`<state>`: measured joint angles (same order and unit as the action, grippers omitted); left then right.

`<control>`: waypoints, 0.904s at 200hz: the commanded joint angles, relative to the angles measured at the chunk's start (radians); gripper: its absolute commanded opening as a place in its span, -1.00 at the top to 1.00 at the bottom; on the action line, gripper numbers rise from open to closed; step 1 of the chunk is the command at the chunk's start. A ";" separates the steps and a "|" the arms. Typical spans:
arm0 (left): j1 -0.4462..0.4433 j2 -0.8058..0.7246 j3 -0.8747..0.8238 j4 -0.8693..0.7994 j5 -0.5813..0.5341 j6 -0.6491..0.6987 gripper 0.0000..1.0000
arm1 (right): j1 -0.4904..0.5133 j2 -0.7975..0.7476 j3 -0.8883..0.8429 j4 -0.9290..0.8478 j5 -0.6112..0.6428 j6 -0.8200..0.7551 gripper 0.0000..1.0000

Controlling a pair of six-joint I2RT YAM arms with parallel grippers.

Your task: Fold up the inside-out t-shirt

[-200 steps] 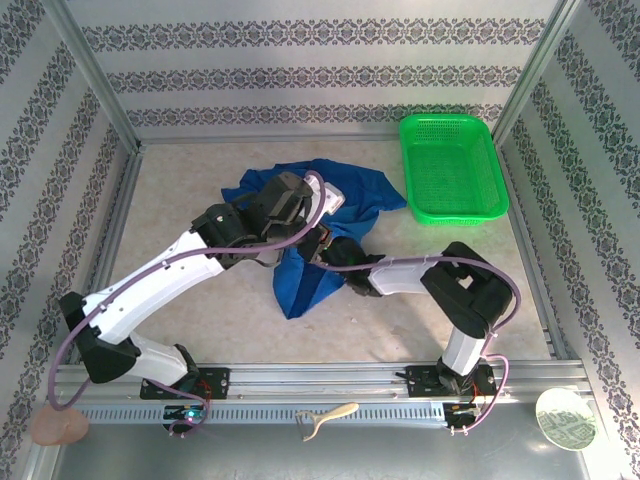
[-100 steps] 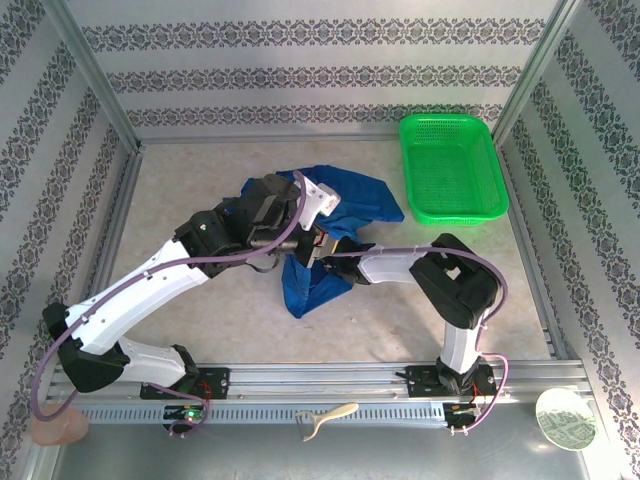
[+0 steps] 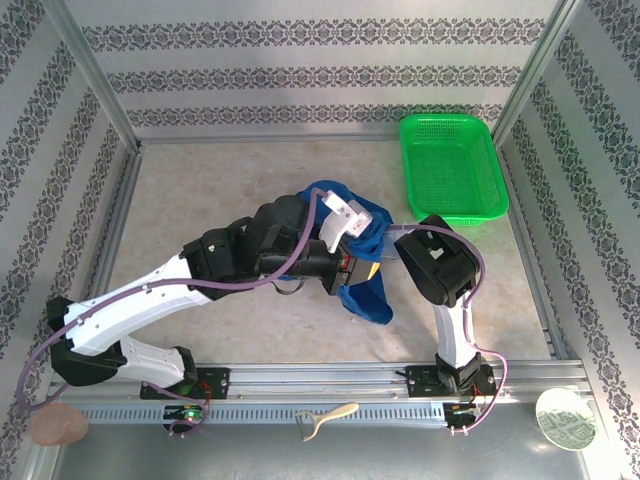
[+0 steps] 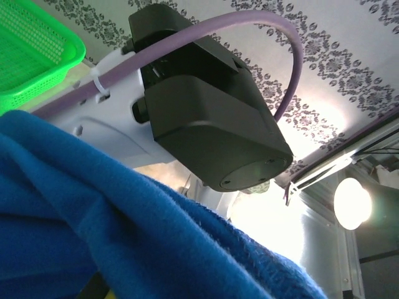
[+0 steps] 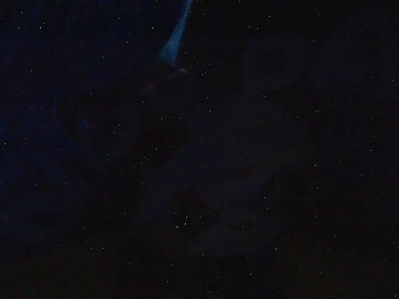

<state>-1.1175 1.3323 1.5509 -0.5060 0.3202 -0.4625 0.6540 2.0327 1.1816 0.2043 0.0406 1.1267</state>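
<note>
A: So, where is the inside-out t-shirt just now?

B: Bunched between the two wrists, right of the middle of the surface, with a tail sagging toward the near edge. Its long axis runs far to near, tilted a little rightward. The green basket stands apart beyond it.

A: And the left fingers?

B: Pressed together, coming at the bundle from its left side. I judge they pinch a fold, since the cloth gathers and hangs from that spot.

A: The right fingers?

B: Cannot tell. The right arm is folded tight, its wrist pushed into the t-shirt from the right, and cloth covers the tip.

A: Which arm is nearer?

B: Both touch the bundle. The right arm's base sits closer, while the left arm stretches across to it. Spreading the cloth would mean pulling it apart across that long axis, I'd say.

A: Do the wrist views add anything?

B: The left wrist view shows the t-shirt draped just beneath the right arm's black housing, a closeness the overhead view blurs. The right wrist view is dark, with a blue sliver near the top, so I reckon it is smothered
</note>
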 commanded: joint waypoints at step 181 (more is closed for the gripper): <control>-0.019 -0.131 -0.163 0.243 -0.093 -0.121 1.00 | -0.025 0.449 0.871 -1.336 0.191 0.008 -0.89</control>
<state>-1.1194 1.2301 1.3975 -0.3416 0.2569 -0.5632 0.6498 2.4310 2.0659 -1.0344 0.3225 1.1336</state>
